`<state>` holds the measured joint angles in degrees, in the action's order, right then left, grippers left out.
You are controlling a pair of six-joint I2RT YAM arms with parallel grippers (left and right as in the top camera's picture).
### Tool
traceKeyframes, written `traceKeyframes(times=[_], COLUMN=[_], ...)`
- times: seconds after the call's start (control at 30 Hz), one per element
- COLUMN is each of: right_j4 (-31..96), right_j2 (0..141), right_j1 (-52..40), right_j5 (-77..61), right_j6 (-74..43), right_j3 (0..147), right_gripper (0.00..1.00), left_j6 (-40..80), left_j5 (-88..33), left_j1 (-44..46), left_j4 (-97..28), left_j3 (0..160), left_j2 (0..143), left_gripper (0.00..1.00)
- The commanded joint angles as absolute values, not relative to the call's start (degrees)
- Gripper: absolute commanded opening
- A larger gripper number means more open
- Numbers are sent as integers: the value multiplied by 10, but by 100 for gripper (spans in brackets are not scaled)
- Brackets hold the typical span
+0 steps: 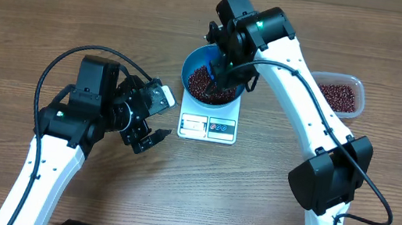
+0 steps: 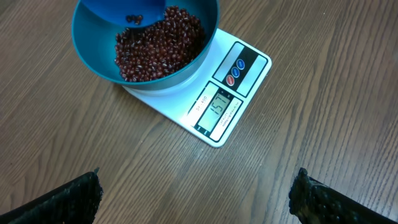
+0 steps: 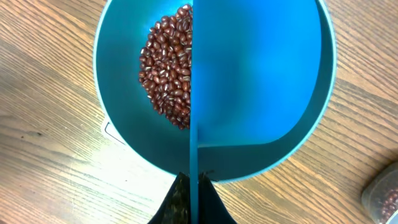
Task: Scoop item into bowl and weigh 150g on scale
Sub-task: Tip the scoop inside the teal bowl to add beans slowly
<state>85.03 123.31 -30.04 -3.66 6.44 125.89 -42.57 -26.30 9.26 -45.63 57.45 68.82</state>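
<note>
The teal-blue bowl (image 1: pixel 189 70) stands on the white scale (image 1: pixel 208 128) and holds a heap of red-brown beans (image 1: pixel 206 86). My right gripper (image 1: pixel 221 62) hovers over the bowl, shut on the thin handle of a small blue scoop (image 3: pixel 255 74); the jaws pinch the handle (image 3: pixel 193 158) from both sides. Beans (image 3: pixel 168 68) lie left of the scoop inside the bowl (image 3: pixel 118 118). My left gripper (image 1: pixel 151 139) hangs open and empty over bare wood left of the scale. From its wrist view, the scale (image 2: pixel 245 81) display reads 157 below the bowl (image 2: pixel 93 50).
A clear plastic tub (image 1: pixel 341 94) holding more beans sits at the right of the table, behind my right arm. A corner of the tub (image 3: pixel 382 196) shows in the right wrist view. Bare wooden table surrounds the scale.
</note>
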Motion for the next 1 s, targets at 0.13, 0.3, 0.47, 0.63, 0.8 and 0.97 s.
traceKeyframes(times=[0.13,0.3,0.47,0.63,0.8,0.97], right_j4=[864,871,876,878,878,878], right_j2=[1234,1234,1234,1234,1234,1234], right_j1=[-303,-303,-303,-303,-302,-302], right_j5=[-42,-42,-42,-42,-42,-42], right_j6=[63,63,63,63,63,63], right_j3=[1280,1280,1280,1280,1280,1280], right_gripper=[4,4,4,4,4,4], left_j6=[-437,-437,-437,-437,-437,-437], left_j5=[-264,-264,-264,-264,-264,-264], left_j1=[90,90,90,90,90,90], left_j4=[-456,-456,-456,-456,-456,-456], left_j3=[571,571,571,571,571,571], left_j2=[692,691,691,692,691,692], left_gripper=[99,100,100,100,99,100])
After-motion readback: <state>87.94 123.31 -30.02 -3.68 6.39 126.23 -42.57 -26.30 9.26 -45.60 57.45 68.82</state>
